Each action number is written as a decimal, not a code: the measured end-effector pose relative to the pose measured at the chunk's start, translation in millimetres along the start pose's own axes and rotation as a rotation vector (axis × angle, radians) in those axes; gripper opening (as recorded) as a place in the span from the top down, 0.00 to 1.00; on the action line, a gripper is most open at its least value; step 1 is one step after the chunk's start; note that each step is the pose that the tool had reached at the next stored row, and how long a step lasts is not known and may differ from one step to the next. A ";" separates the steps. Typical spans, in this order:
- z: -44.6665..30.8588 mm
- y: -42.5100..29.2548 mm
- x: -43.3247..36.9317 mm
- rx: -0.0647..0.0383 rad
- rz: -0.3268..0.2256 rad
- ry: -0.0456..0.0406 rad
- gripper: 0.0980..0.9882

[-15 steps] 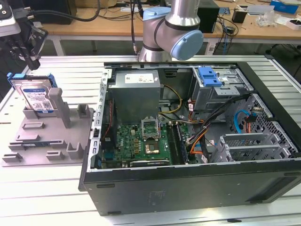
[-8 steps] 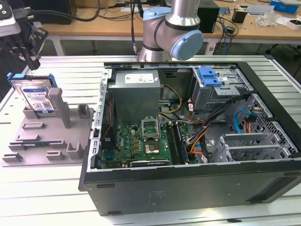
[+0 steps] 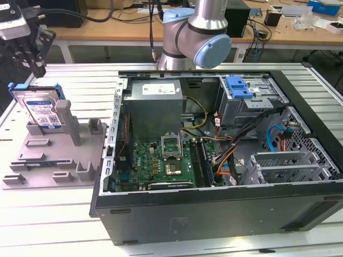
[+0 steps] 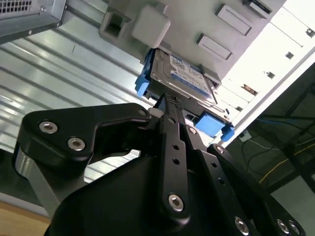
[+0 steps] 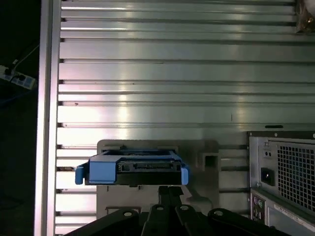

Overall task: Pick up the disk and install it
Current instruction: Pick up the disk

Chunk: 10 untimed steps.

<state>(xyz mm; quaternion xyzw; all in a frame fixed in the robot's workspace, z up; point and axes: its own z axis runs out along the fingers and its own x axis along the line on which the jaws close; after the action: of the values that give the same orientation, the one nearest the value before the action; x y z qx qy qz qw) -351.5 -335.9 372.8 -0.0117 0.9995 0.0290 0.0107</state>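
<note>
The disk (image 3: 43, 110) is a silver drive with a white-and-blue label in a blue carrier. It leans upright in a grey printed holder (image 3: 59, 160) on the exterior view's left. My gripper (image 3: 36, 68) hangs just above its upper edge, apart from it. In the second wrist view the black fingers (image 4: 171, 128) lie together, so the gripper (image 4: 170, 100) is shut, with its tip close over the disk (image 4: 184, 76). The first wrist view looks along the gripper (image 5: 170, 192) onto the disk's connector edge (image 5: 133, 167) and blue frame.
An open computer case (image 3: 214, 214) lies on its side right of the holder, showing the motherboard, the power supply (image 3: 153, 104) and cables. A grey drive cage (image 3: 257, 107) with a blue latch (image 3: 238, 87) sits at its far end. The arm's base (image 3: 193, 37) stands behind it.
</note>
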 end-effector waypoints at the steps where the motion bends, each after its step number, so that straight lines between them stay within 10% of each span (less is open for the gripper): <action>1: 0.1 0.0 0.0 -0.004 -0.025 0.0014 0.99; 6: 0.5 0.0 0.0 -0.045 -0.089 0.0142 0.99; 10: 0.5 -0.1 0.1 -0.065 -0.120 0.0599 0.99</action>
<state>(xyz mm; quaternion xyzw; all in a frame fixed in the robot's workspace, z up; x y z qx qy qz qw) -351.6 -335.9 372.3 -0.0730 0.9953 0.0604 -0.0179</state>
